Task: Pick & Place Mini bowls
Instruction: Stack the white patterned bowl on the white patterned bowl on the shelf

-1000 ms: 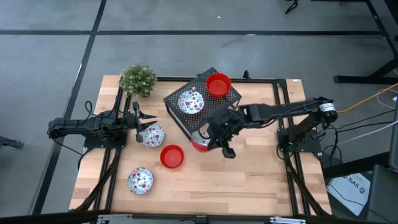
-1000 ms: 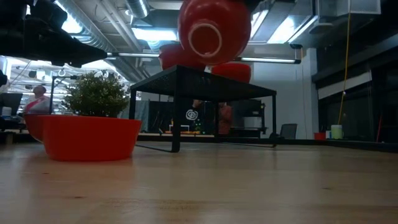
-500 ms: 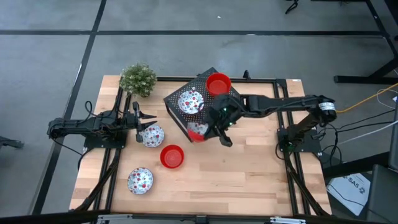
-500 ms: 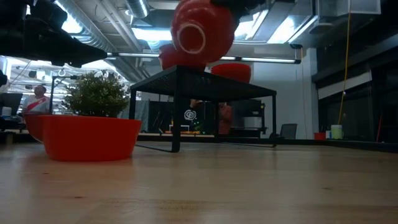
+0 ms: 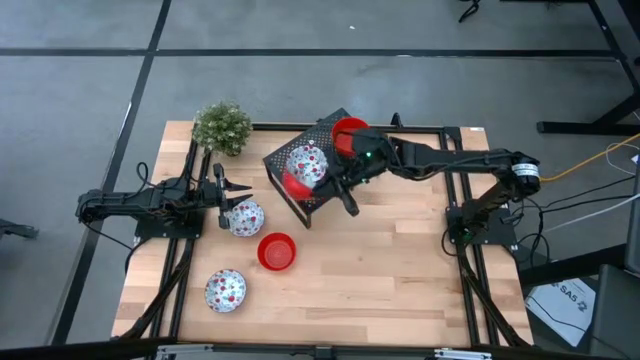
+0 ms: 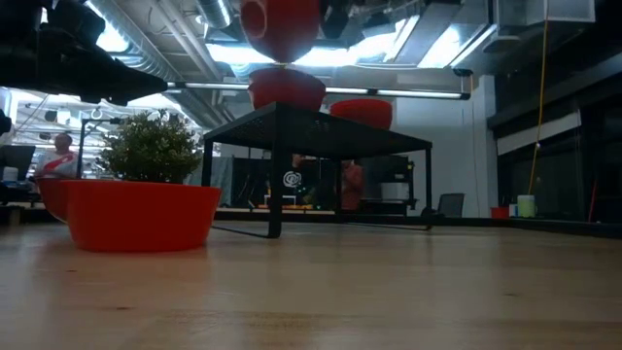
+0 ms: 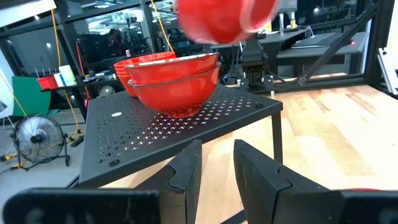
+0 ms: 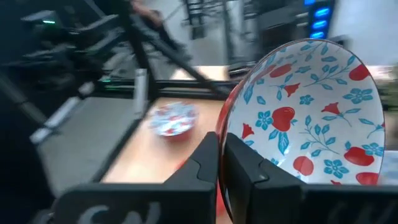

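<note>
Gripping the rim of a small bowl (image 8: 311, 118), red outside and flower-printed inside, the right tool (image 5: 345, 190) is clamped on it edge-on, probably to lower it onto the black perforated metal rack (image 5: 345, 130). Bowl hangs above the rack's near corner; a printed bowl (image 5: 307, 163) and a red bowl (image 5: 350, 135) crowd the top. Left tool (image 5: 225, 192) waits, fingers apart, beside a printed bowl (image 5: 245, 217) on the wooden worktop (image 5: 400, 270).

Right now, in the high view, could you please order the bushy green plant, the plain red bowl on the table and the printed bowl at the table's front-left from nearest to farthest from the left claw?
1. Plain red bowl, on the wood right of the left claw.
2. Bushy green plant, at the back-left corner; too close to call against the first.
3. Printed bowl, front-left, farthest.
</note>
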Motion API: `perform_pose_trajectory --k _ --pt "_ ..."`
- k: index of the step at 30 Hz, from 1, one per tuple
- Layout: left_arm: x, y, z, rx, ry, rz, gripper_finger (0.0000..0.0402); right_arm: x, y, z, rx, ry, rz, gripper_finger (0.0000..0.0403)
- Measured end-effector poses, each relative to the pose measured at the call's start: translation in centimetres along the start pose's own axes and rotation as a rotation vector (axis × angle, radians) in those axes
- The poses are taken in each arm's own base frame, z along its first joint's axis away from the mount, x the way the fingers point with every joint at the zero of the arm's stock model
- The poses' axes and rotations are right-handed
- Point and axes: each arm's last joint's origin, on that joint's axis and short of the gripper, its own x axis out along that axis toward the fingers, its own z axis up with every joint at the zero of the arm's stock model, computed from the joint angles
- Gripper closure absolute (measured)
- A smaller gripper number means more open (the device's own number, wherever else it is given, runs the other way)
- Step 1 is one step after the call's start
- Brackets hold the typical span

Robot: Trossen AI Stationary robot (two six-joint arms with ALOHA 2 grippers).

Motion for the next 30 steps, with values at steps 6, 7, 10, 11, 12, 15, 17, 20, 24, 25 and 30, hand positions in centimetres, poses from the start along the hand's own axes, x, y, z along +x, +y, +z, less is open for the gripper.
perform_pose_trajectory --k 6,7,10,11,12,15,17,20,24,25,30 --pt "0.0 0.0 0.0 0.0 0.0 0.0 0.0313 -0.1 -0.7 0.1 -0.11 0.004 -0.181 0.0389" --pt "0.0 0.0 0.0 0.0 0.001 0.0 0.0313 -0.2 -0.8 0.1 -0.135 0.009 -0.214 0.0389" --pt "0.0 0.0 0.0 0.0 0.0 0.0 0.0313 -0.2 -1.0 -0.1 -0.196 0.033 -0.27 0.0389" --pt "0.0 0.0 0.0 0.0 0.0 0.0 0.0313 -0.2 -1.0 -0.2 -0.206 0.046 -0.284 0.0389" --pt "0.0 0.0 0.0 0.0 0.0 0.0 0.0313 -0.2 -1.0 -0.3 -0.211 0.063 -0.295 0.0389" --pt "0.0 0.0 0.0 0.0 0.001 0.0 0.0313 -0.3 -1.1 -0.7 -0.233 0.114 -0.305 0.0389" --pt "0.0 0.0 0.0 0.0 0.0 0.0 0.0313 -0.3 -1.2 -1.0 -0.244 0.145 -0.34 0.0389" --pt "0.0 0.0 0.0 0.0 0.0 0.0 0.0313 -0.3 -1.2 -1.0 -0.271 0.163 -0.367 0.0389" --pt "0.0 0.0 0.0 0.0 0.0 0.0 0.0313 -0.6 -1.2 -0.4 -0.308 0.194 -0.39 0.0389" --pt "0.0 0.0 0.0 0.0 0.0 0.0 0.0313 -0.6 -1.2 -0.1 -0.316 0.2 -0.389 0.0389" --pt "0.0 0.0 0.0 0.0 0.0 0.0 0.0313 -1.0 -1.0 1.8 -0.376 0.278 -0.372 0.0389"
